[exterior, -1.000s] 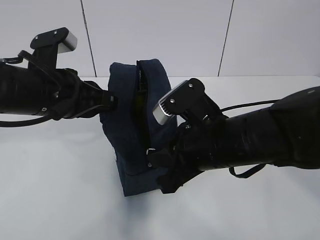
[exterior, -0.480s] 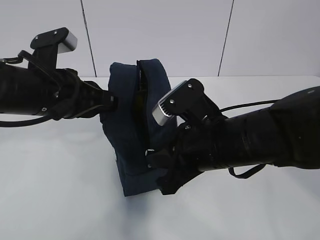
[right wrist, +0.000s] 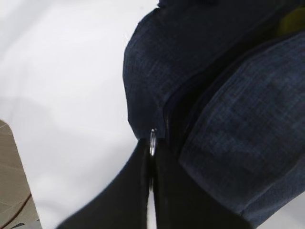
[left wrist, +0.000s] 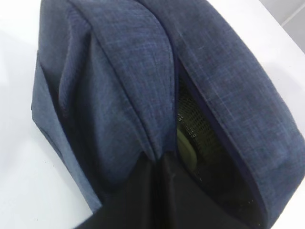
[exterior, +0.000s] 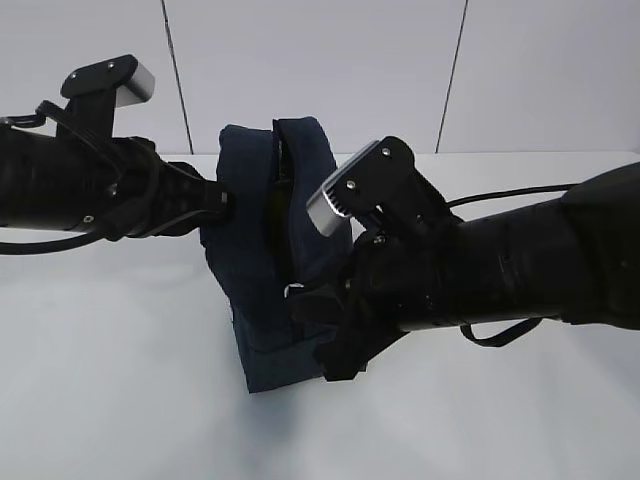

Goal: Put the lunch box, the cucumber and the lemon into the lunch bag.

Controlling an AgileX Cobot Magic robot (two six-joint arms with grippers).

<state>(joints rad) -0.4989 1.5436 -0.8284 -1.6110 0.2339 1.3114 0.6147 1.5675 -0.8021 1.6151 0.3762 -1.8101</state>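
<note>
The right gripper (right wrist: 151, 164) pinches the silver ring pull (right wrist: 152, 136) at six o'clock on the boxy dark navy fabric lunch bag (exterior: 270, 260). The left gripper (exterior: 222, 203) is closed on the bag's fabric at nine o'clock.

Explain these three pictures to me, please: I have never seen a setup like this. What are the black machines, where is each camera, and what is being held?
The black machines are two robot arms, each ending in a two-fingered gripper. The wide picture comes from a camera in front of the white table. The other two come from cameras on the arms' wrists, so they look along each gripper.

Standing between the arms is a dark navy lunch bag, partly unzipped. The left gripper is shut and pinches the bag's fabric on its side, holding it steady. The right gripper is shut on the silver ring pull of the zipper, low on the bag's front.

Through the open slit the left wrist view shows something pale green inside, and the right wrist view shows a bit of yellow; what they are cannot be told. Nothing else shows on the table.
</note>
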